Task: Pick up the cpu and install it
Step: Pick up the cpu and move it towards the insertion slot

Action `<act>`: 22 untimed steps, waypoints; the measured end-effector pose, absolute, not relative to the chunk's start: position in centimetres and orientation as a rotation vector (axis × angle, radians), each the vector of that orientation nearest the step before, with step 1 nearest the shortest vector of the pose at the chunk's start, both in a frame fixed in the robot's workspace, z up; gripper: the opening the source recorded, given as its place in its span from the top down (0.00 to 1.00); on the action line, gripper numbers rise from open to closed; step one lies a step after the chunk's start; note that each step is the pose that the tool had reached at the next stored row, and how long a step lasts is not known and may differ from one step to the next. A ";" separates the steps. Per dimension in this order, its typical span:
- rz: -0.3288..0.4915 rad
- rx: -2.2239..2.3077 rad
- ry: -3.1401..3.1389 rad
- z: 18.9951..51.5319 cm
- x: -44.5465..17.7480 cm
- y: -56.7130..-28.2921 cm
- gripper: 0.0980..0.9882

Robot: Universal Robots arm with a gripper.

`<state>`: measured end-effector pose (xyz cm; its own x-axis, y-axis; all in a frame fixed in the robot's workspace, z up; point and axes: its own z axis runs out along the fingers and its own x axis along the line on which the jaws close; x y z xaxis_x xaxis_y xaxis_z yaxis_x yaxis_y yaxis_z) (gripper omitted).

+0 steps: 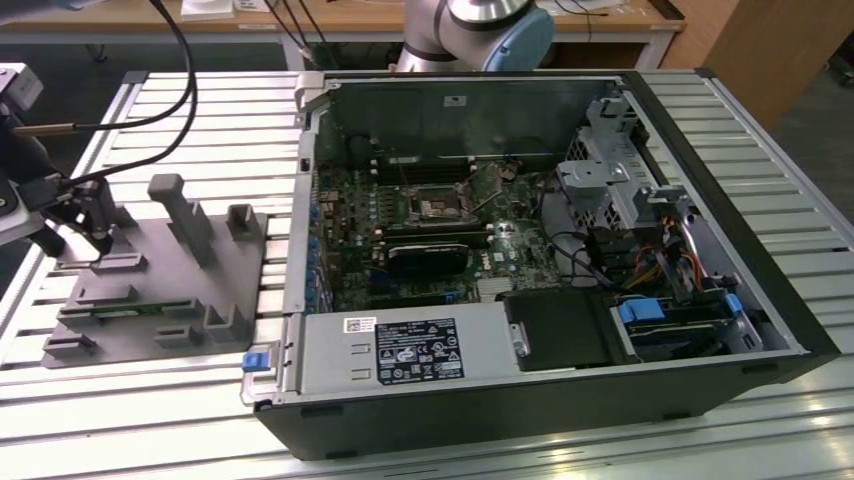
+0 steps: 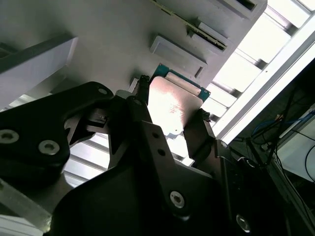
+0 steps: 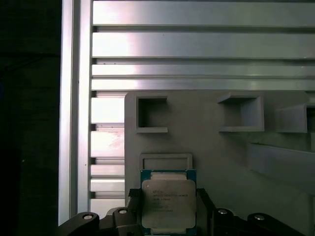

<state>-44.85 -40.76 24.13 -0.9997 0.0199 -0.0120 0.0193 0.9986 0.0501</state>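
Looking for print, we found faint lines of lettering on the metal lid of the cpu (image 3: 168,204) in the first wrist view, none we could read, and a white printed label (image 1: 416,352) on the power supply (image 1: 334,350) of the open computer case (image 1: 747,330). The gripper (image 1: 80,243) hung at the exterior view's left, pointing down over the grey tray (image 1: 147,300), its fingers (image 3: 203,201) clamped on opposite edges of the cpu beside a shallow square recess (image 3: 166,161).

The cpu (image 3: 168,201) is silver with a teal rim; the tray (image 3: 211,152) grey.
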 end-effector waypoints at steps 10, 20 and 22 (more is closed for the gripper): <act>0.078 0.031 3.128 24.5 -44.8 -40.8 0.51; 0.078 0.031 3.128 24.9 -44.8 -40.7 0.51; 0.078 0.031 3.128 25.0 -44.9 -40.7 0.51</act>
<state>-44.85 -40.74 25.02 -0.9997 0.0202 -0.0119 0.0196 0.9986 0.0501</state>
